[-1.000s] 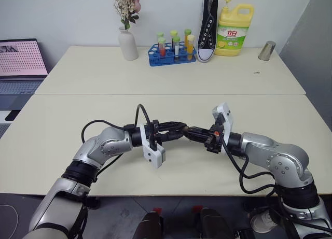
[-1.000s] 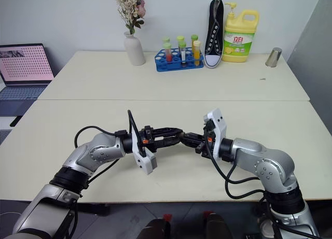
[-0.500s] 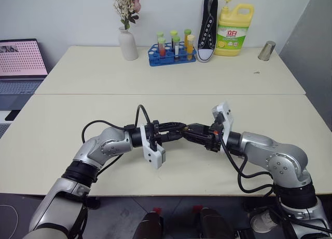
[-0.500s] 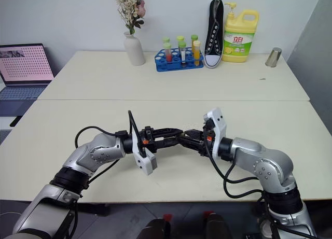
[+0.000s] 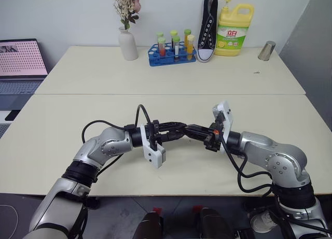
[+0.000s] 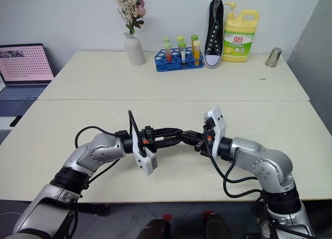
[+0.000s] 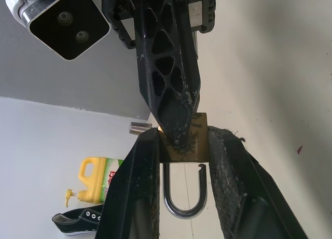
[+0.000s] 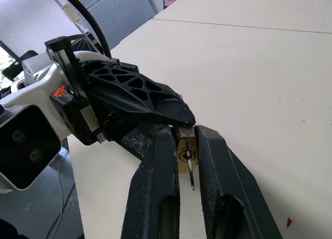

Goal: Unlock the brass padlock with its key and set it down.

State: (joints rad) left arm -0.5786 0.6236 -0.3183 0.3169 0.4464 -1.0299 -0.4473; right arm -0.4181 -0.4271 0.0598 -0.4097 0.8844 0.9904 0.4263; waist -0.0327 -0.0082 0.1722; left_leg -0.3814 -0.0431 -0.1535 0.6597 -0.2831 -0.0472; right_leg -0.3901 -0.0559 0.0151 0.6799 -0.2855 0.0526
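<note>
Brass padlock (image 7: 182, 143), shackle sprung open, sits clamped in the left gripper (image 7: 181, 161) while the right gripper (image 8: 185, 148), meeting it from three o'clock, grips the lock's body too.

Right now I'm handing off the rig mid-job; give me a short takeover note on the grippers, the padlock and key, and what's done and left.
Left gripper: shut on the brass padlock, held above the table between the two arms.
Right gripper: fingers closed on the padlock's body, with the key in the keyhole between them.
Shackle: in the left wrist view one leg looks free of the body, so the lock seems open; check before acting.
Done: padlock gripped, key inserted and likely turned.
Left: confirm the unlock, open the left gripper, set the padlock down on the table.
</note>
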